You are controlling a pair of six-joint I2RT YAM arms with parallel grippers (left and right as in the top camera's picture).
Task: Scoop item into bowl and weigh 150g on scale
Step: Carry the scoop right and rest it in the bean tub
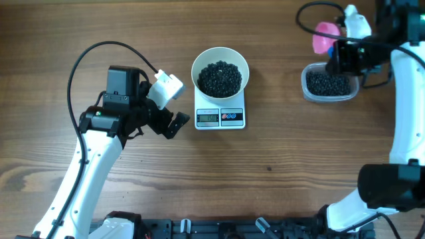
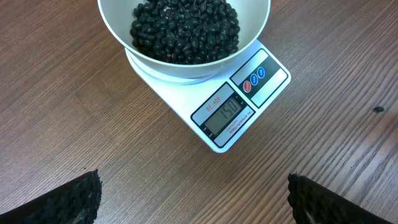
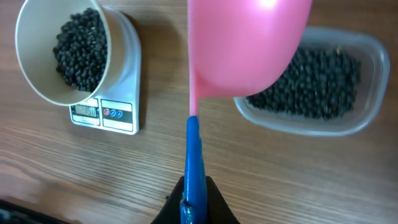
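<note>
Black textured pads (image 2: 74,199) of the left end effector (image 2: 196,208) sit at the two lower corners of the left wrist view. They are spread fully apart, with nothing between them and bare wooden counter (image 2: 62,124) beneath. Beyond them I see the scale (image 2: 273,78) set at an angle, its display (image 2: 224,115) turned toward the end effector and appearing to read 150. Farther on, the white bowl (image 2: 118,31) stands on the scale platform, holding a heap of black beans (image 2: 186,28). The bowl lies ahead of the spread fingers, near but apart from them.

In the right wrist view, the right end effector (image 3: 194,202) is pressed together on the blue handle (image 3: 193,155) of a pink scoop (image 3: 249,43). The scoop's cup hangs behind and to the left of a clear plastic container (image 3: 373,68) that holds more beans. I cannot tell whether the cup carries any. The bowl and scale lie well apart, to the left in that view.

Only the left wrist view resolves the display digits. The overhead view shows both arms at once: the left end effector is near the scale's left side and not touching it, and the right end effector is over the container toward the counter's far right.
</note>
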